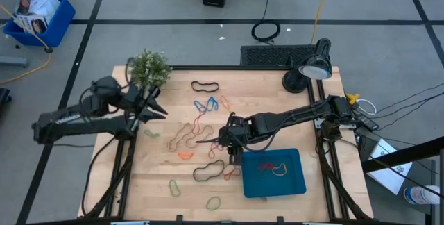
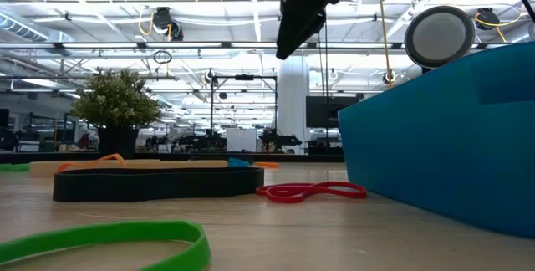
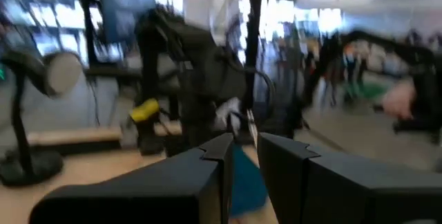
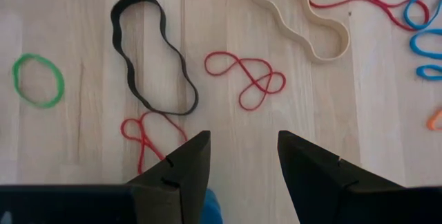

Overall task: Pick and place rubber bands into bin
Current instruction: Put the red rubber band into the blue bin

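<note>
Rubber bands lie loose on the wooden table: black (image 1: pixel 205 86), blue (image 1: pixel 205 105), tan (image 1: pixel 184 136), orange (image 1: pixel 185 155), green (image 1: pixel 175 187). A red band (image 1: pixel 267 164) and a tan one (image 1: pixel 279 170) lie in the teal bin (image 1: pixel 295 183) at the front right. My right gripper (image 1: pixel 234 157) hangs open above the table just left of the bin, pointing steeply down. Below it lie a red figure-eight band (image 4: pixel 245 79) and a black band (image 4: pixel 152 54), untouched. My left gripper (image 1: pixel 158 108) is in the air at the table's left, pointing level, with a narrow gap and nothing in it (image 3: pixel 243 156).
A small potted plant (image 1: pixel 149 69) stands at the far left corner and a desk lamp (image 1: pixel 312 69) at the far right. In the low view a black band (image 2: pixel 159 183), a red band (image 2: pixel 311 191) and a green band (image 2: pixel 109 242) lie before the bin's wall (image 2: pixel 443 137).
</note>
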Controlling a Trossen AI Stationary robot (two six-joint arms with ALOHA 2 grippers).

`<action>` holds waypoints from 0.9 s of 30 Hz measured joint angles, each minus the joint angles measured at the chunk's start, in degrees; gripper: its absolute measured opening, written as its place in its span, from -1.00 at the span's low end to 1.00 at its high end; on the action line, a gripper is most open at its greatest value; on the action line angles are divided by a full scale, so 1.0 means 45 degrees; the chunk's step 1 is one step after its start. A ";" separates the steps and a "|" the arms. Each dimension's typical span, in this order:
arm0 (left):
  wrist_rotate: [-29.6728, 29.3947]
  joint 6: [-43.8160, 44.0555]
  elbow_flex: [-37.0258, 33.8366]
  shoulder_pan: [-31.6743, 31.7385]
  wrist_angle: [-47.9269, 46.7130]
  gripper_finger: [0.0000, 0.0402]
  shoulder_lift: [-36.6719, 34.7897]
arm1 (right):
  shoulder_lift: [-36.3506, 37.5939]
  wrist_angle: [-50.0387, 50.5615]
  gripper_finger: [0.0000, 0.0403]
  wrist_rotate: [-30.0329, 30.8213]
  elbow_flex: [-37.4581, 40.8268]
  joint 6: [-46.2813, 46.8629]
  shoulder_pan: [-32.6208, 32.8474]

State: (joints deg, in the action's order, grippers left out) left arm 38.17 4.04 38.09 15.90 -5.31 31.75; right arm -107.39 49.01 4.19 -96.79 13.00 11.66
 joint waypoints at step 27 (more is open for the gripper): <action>-0.7821 -0.2099 0.5628 -0.6483 -0.7171 -0.64 0.6508 | 0.0122 0.1721 -0.17 -0.0430 0.0010 -0.1860 -0.0019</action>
State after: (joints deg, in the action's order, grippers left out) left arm 2.97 -5.40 63.42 -13.27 -37.59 61.04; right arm -106.84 56.76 2.25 -96.75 4.63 11.57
